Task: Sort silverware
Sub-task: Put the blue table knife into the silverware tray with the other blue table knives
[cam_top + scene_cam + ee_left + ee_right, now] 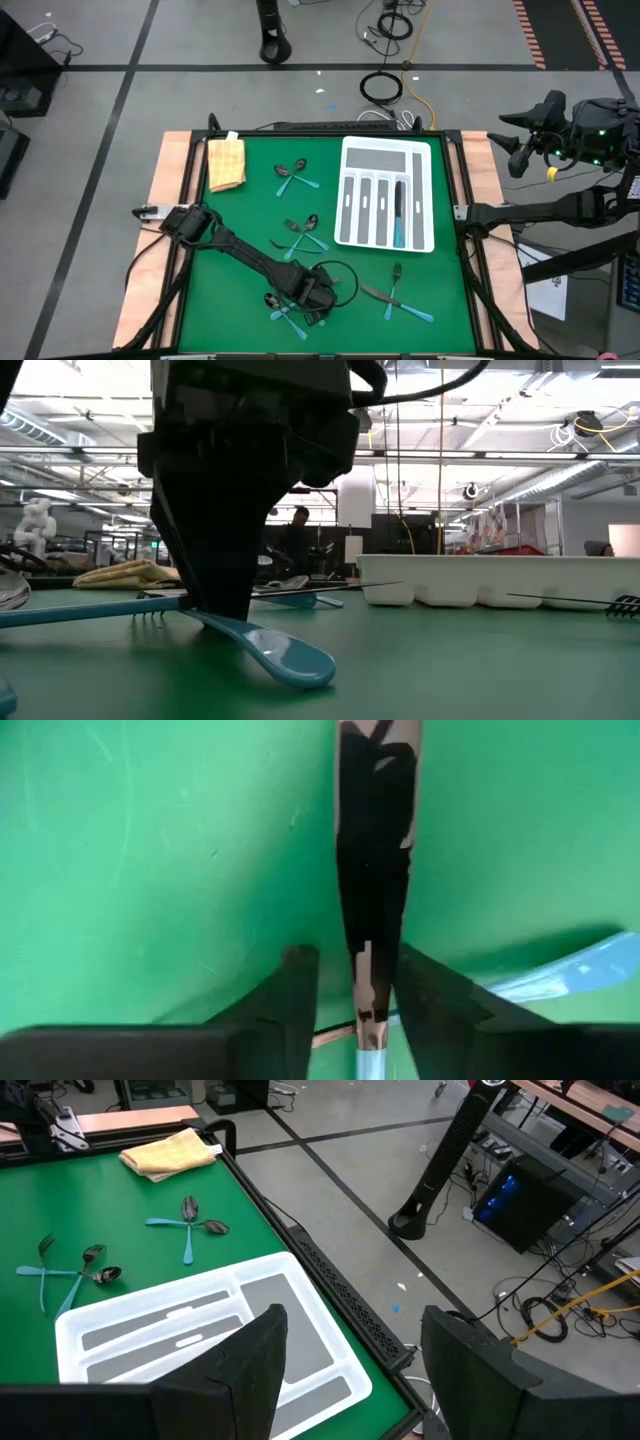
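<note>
While the left gripper (352, 1010) is straddling a knife (373, 870) on the green mat (150, 870), its fingers (290, 995) are sitting narrow, not visibly clamped; beyond, more silverware (300, 232) is lying scattered, then the right gripper (350, 1370), part open, high up to the side of the white tray (330, 1380).

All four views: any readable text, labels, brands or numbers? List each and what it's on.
None readable in any view.
Organiser tray: no marking visible.
Silverware: plain blue handles, no print visible.
Yellow cloth: no label visible.
Green mat: unmarked.
Low view, room behind: signs and screens too small and blurred to read.
</note>
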Controlling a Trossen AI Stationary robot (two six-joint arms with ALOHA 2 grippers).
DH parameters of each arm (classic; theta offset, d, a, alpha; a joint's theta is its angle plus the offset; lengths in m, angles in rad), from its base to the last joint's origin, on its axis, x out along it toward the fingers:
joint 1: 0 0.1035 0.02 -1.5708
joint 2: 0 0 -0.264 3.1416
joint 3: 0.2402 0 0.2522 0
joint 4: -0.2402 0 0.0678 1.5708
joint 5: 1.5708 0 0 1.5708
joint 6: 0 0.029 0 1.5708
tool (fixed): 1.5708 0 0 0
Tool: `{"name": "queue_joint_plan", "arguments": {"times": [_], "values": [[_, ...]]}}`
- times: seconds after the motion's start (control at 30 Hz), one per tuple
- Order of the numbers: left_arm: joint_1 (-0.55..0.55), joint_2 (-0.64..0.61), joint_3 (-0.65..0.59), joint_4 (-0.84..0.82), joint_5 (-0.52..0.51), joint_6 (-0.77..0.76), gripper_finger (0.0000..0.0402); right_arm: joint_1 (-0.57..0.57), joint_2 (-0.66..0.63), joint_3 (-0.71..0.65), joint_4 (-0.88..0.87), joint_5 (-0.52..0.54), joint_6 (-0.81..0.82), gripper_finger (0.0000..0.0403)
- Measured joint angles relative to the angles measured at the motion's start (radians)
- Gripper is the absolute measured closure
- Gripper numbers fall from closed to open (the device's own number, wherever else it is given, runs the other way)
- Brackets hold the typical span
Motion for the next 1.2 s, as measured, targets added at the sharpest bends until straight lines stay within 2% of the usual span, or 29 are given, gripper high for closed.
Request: {"name": "queue_joint_plan", "arguments": {"times": [0.13,0.4,0.67,0.87,1.2], "values": [[0.017,-0.002,-0.001,-0.012,0.013,0.010,0.0361,0.000,0.000,0.000,0.000,0.000,0.000,0.0188],[0.018,-0.004,0.003,-0.014,0.006,0.000,0.0363,0.000,0.000,0.000,0.000,0.000,0.006,0.0188],[0.040,0.000,0.076,-0.096,-0.008,-0.015,0.0363,0.000,0.000,0.000,0.002,0.001,0.008,0.0188],[0.059,0.000,0.135,-0.115,-0.080,-0.026,0.0363,0.000,0.000,0.000,0.002,0.001,0.023,0.0188],[0.095,-0.001,0.148,-0.130,-0.133,-0.032,0.0363,0.000,0.000,0.000,0.002,0.001,0.027,0.0188]]}}
